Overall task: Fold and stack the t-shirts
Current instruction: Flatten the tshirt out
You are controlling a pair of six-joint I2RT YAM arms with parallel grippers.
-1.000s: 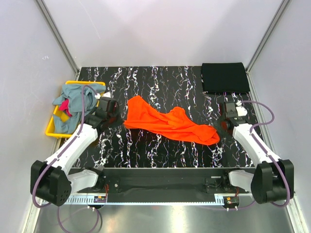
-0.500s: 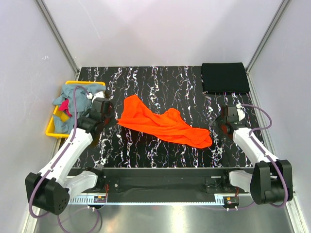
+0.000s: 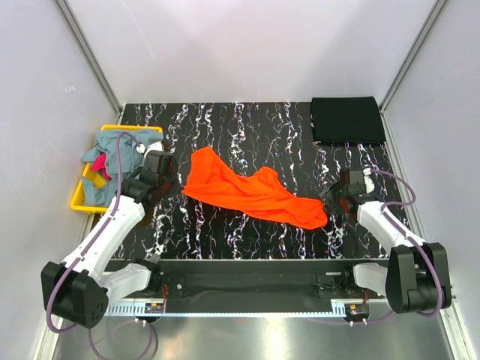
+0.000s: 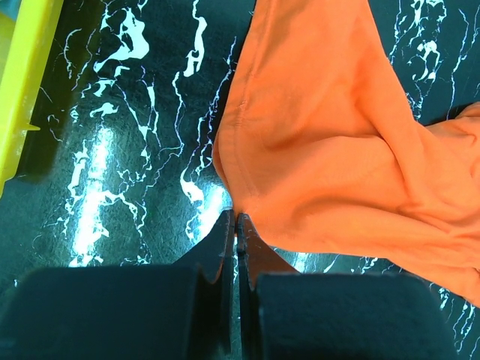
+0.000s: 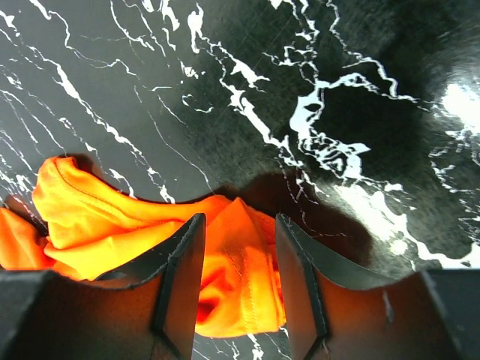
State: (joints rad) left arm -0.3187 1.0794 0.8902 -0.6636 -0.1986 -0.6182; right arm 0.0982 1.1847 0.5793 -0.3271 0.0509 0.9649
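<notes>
A bright orange t-shirt (image 3: 247,191) lies crumpled in a long diagonal strip across the middle of the black marble table (image 3: 247,124). My left gripper (image 3: 175,182) is at the strip's left end. In the left wrist view the gripper (image 4: 236,217) is shut on the hem of the orange shirt (image 4: 322,142). My right gripper (image 3: 330,199) is at the strip's right end, open. In the right wrist view its fingers (image 5: 180,262) stand apart on either side of a bunched orange fold (image 5: 240,262). A folded black t-shirt (image 3: 347,120) lies at the far right corner.
A yellow bin (image 3: 77,199) at the table's left edge holds a grey-blue shirt (image 3: 114,159) and a magenta one (image 3: 102,172). Its yellow rim (image 4: 26,82) shows at the left of the left wrist view. White walls enclose the table on three sides.
The left gripper has dragged the orange shirt's left end a little left. The right gripper has moved nearer and left onto the shirt's right end, its jaws widening slightly.
</notes>
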